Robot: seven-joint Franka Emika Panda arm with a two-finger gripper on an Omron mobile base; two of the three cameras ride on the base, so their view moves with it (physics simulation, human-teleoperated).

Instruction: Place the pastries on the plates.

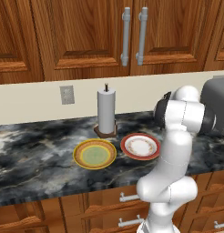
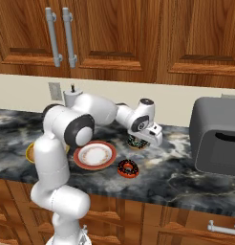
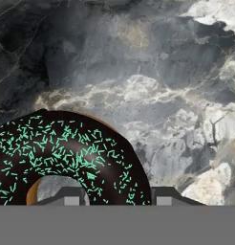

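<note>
The arm is stretched right over the counter (image 2: 176,177), the gripper (image 2: 147,139) lowered onto the tan-sided donut (image 2: 135,142); whether that donut is clamped cannot be told. Two donuts are counted, the reddish-orange-sided donut (image 2: 128,168) nearer, and two plates: red-orange-rimmed plate (image 1: 140,146) and yellow-rimmed plate (image 1: 94,154).

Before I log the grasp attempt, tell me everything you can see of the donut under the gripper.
The donut under the gripper is a ring with glossy dark chocolate icing scattered with small turquoise sprinkles; a sliver of tan dough shows at its hole and outer edge. It lies flat on the dark marbled counter, behind the other donut and right of the red-rimmed plate. The gripper sits right above it, fingertips astride one side of the ring; contact cannot be told.
</note>
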